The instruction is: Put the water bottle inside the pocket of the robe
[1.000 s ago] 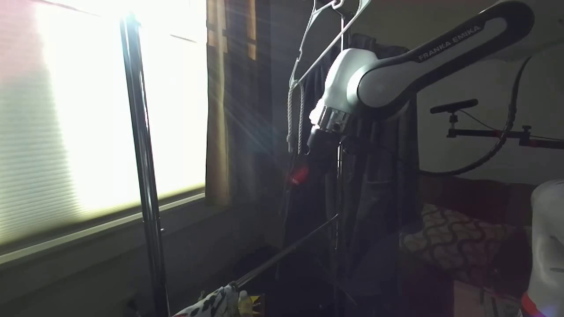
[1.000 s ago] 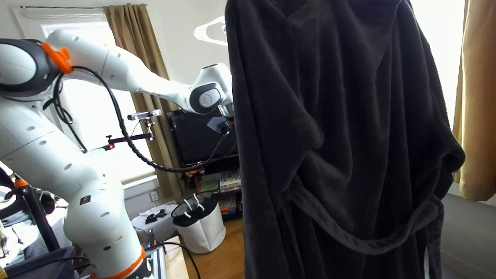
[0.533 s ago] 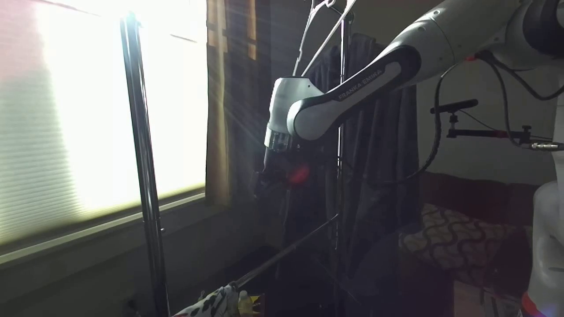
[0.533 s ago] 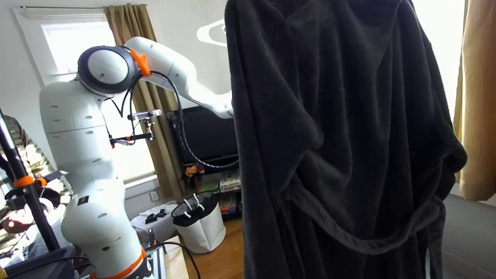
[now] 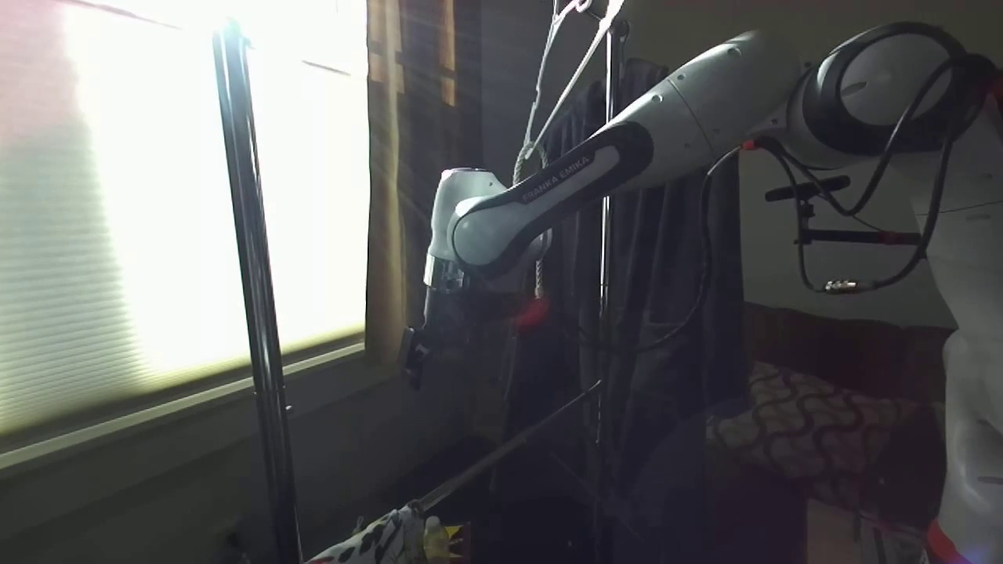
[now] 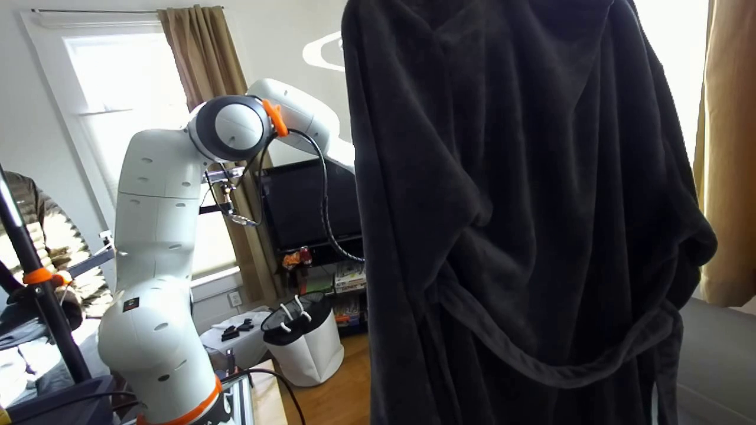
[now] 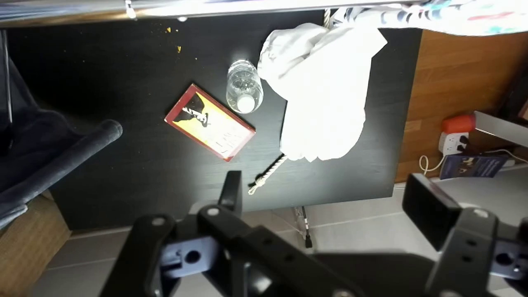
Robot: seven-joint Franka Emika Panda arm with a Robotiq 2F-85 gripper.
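In an exterior view, the arm (image 6: 156,218) is sloping down behind the robe (image 6: 520,195); the gripper (image 7: 330,202) is pointing floorward, jaws standing wide.

Black tabletop (image 7: 140,169): across the wrist view, out to 9 o'clock
Red-bordered box or book (image 7: 210,123): flat on it, 10 o'clock, yellow-and-black cover
White cloth (image 7: 326,103): on the tabletop, 2 o'clock
Rope (image 7: 270,172): 6 o'clock, knotted, reaching the cloth
Metal rail (image 7: 255,7): along the wrist view's 12 o'clock edge
Television (image 6: 295,203): in an exterior view, 9 o'clock, dark screen
White basket (image 6: 310,357): 7 o'clock there, dark-topped
Tan curtain (image 6: 731,147): 3 o'clock there
Patterned cushion (image 5: 807,427): in an exterior view, 4 o'clock, wavy print
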